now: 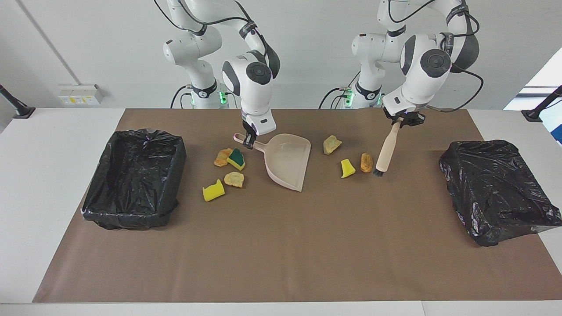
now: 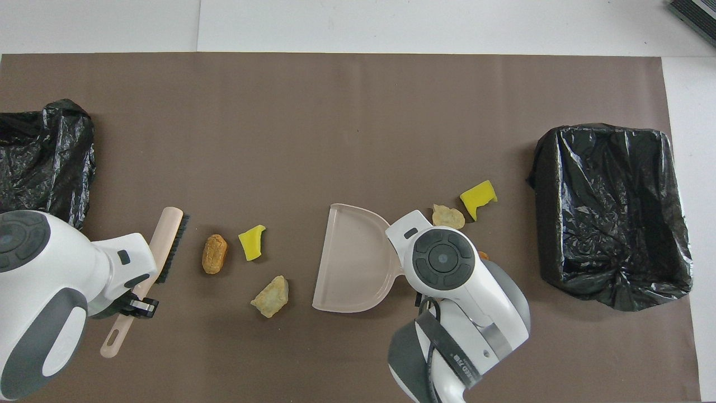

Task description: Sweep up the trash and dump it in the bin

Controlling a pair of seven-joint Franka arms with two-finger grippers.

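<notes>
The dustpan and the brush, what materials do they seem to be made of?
The dustpan looks like beige moulded plastic: one smooth piece with a thin raised rim and a slight sheen. The brush has a matching smooth beige handle, probably plastic though pale wood is possible, and short black bristles at its tip, likely synthetic.

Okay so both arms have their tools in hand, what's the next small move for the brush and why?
Probably sweep the brush, gripped by the left tool, toward the dustpan. The orange-tan lump and yellow sponge chunk lie right beside the bristles, between brush and pan. The right tool holds the pan's handle with its mouth facing them.
</notes>
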